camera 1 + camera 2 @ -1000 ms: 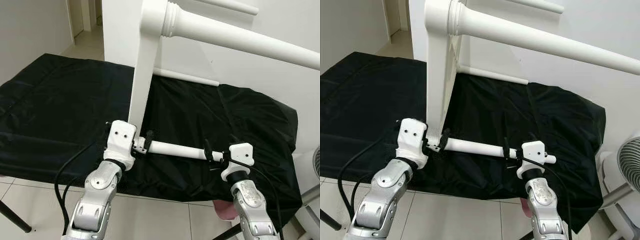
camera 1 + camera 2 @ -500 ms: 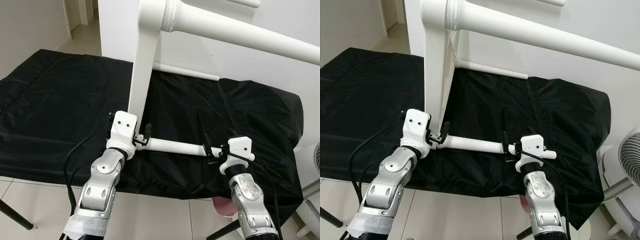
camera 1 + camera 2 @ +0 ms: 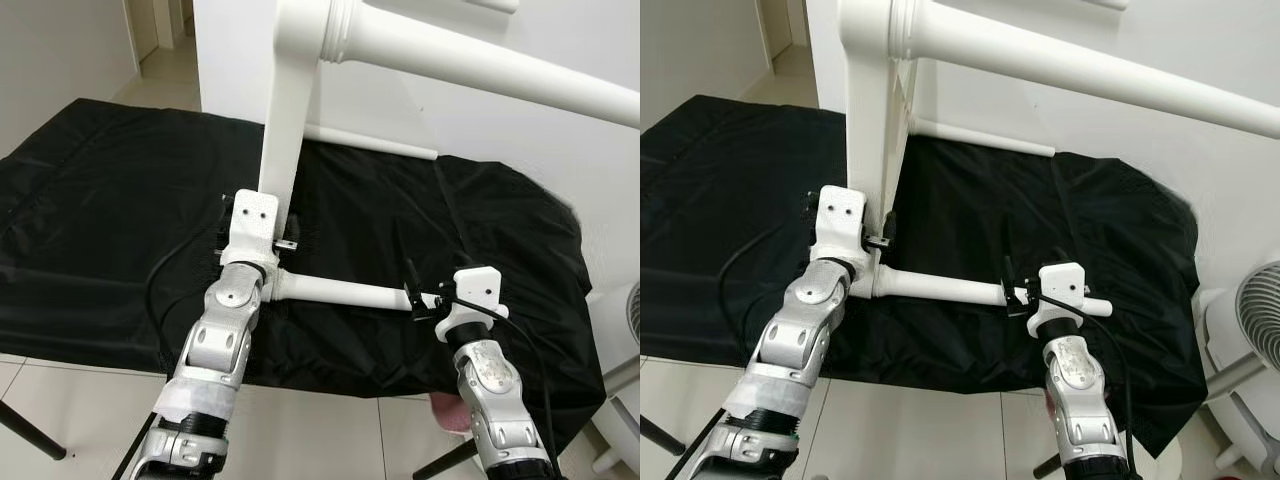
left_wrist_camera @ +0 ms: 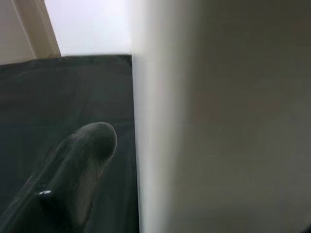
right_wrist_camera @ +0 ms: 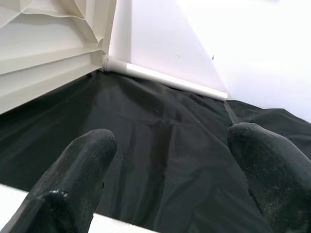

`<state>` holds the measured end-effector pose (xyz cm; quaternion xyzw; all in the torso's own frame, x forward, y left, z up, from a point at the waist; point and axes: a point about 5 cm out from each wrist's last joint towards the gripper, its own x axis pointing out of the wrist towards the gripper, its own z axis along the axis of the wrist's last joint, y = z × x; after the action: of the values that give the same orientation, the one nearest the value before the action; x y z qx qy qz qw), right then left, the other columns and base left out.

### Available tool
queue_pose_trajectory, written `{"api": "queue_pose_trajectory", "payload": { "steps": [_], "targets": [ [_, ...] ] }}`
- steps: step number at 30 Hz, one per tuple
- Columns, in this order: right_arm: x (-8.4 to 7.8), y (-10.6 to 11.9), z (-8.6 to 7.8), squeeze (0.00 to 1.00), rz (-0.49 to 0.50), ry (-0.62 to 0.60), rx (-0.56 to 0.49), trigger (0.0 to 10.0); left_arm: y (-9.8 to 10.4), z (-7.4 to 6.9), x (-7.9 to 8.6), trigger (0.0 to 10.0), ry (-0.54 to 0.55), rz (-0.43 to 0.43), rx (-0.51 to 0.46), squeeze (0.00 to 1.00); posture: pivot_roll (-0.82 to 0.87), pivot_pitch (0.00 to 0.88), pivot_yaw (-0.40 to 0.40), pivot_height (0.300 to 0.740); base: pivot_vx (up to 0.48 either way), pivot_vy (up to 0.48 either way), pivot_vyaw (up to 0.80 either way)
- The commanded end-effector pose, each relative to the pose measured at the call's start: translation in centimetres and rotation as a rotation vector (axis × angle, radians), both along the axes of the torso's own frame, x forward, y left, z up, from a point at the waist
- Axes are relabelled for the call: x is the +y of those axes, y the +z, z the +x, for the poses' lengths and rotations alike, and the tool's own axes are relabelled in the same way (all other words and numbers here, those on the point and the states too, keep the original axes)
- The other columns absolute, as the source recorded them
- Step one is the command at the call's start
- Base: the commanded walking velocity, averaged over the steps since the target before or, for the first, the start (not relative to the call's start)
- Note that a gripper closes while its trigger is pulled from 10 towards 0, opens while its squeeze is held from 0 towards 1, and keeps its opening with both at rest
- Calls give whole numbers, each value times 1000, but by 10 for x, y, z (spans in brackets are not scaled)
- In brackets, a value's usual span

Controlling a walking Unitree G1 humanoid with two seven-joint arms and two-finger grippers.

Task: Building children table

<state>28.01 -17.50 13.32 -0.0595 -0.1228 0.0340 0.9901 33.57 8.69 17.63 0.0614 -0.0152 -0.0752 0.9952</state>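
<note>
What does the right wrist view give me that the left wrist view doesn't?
Right wrist view: both black fingers spread apart, the far white table leg lying on the cloth, and the tabletop's ribbed underside. Left wrist view: one finger hard beside a blurred white panel, apparently the tabletop edge. Both show the black cloth.

1 white table frame (image 3: 290,130), 4 legs, 1 black cloth (image 3: 100,220), 2 pincers
</note>
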Motion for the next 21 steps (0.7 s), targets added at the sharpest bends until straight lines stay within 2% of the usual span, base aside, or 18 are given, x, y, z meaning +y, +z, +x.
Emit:
{"api": "queue_pose_trajectory", "payload": {
  "steps": [1, 5, 12, 21],
  "targets": [
    [-3, -1, 1, 0, 3, -19, 5, 10000, 0, 2, -1, 10000, 51, 6, -1, 0, -25, 0, -98, 740, 0, 0, 0],
    [-1, 2, 2, 0, 22, -29, -9, 10000, 5, 16, 0, 10000, 125, 16, 10, 0, -29, 0, -84, 740, 0, 0, 0],
    [2, 1, 1, 0, 31, -35, -10, 10000, 6, 23, -2, 10000, 184, 40, 2, 0, -35, 0, -76, 740, 0, 0, 0],
    [2, 1, 1, 0, 34, -45, -11, 10000, 6, 30, 1, 10000, 203, 54, -19, 0, -39, 0, -72, 740, 0, 0, 0]
  ]
}}
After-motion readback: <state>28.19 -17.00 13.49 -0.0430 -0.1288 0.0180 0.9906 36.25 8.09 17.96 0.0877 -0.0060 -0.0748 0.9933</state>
